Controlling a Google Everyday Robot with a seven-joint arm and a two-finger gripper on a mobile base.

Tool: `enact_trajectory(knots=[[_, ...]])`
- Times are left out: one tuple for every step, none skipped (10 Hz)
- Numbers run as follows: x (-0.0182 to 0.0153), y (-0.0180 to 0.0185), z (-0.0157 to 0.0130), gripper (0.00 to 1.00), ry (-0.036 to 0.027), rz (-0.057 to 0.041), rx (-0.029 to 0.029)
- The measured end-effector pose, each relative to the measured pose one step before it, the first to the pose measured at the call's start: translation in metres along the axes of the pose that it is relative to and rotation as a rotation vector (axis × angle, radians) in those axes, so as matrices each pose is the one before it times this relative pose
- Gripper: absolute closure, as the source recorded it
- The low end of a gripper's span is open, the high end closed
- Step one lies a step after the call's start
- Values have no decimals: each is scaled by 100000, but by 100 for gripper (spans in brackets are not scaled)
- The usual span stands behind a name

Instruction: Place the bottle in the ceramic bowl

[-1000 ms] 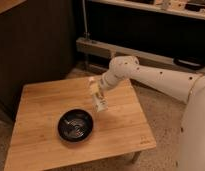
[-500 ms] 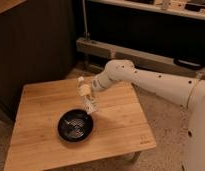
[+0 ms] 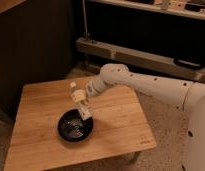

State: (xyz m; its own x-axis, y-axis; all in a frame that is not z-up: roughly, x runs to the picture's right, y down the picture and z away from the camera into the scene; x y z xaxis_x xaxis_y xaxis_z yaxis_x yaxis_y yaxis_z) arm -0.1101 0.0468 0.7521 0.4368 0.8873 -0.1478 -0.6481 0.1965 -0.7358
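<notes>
The glossy black ceramic bowl (image 3: 75,128) with pale swirl marks sits on the wooden table (image 3: 116,127), left of its middle. My white arm reaches in from the right. My gripper (image 3: 80,100) is shut on the small white bottle (image 3: 85,111). It holds the bottle roughly upright and slightly tilted, just above the bowl's far right rim. The bottle's lower end hangs close over the bowl's inside. I cannot tell whether it touches the bowl.
The table is small, with its edges close around the bowl on the left and front. A dark cabinet wall stands behind it. A low metal shelf (image 3: 146,57) runs along the back right. Speckled floor (image 3: 168,130) lies to the right.
My gripper has carried the bottle leftward and toward the front, from right of the bowl to over its far right rim.
</notes>
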Motion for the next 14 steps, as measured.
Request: enact_trajectory(knots=[[526, 730, 646, 97, 1989, -1806, -1213], [744, 497, 478, 87, 1961, -1376, -746], [367, 281, 227, 79, 913, -778, -475], [888, 54, 395, 69, 1317, -136, -568], [787, -4, 452, 57, 159, 140, -644], [423, 22, 260, 48, -358, 21, -481], [351, 68, 209, 39, -400, -102, -386], [379, 108, 353, 27, -192, -170, -596], [198, 172, 378, 22, 277, -204, -550], [82, 260, 425, 20, 450, -417, -514], [-9, 403, 530, 20, 637, -697, -637], [-34, 164, 275, 20, 372, 0, -297], [-78, 92, 101, 20, 306, 78, -404], [-41, 163, 140, 20, 380, -258, -426]])
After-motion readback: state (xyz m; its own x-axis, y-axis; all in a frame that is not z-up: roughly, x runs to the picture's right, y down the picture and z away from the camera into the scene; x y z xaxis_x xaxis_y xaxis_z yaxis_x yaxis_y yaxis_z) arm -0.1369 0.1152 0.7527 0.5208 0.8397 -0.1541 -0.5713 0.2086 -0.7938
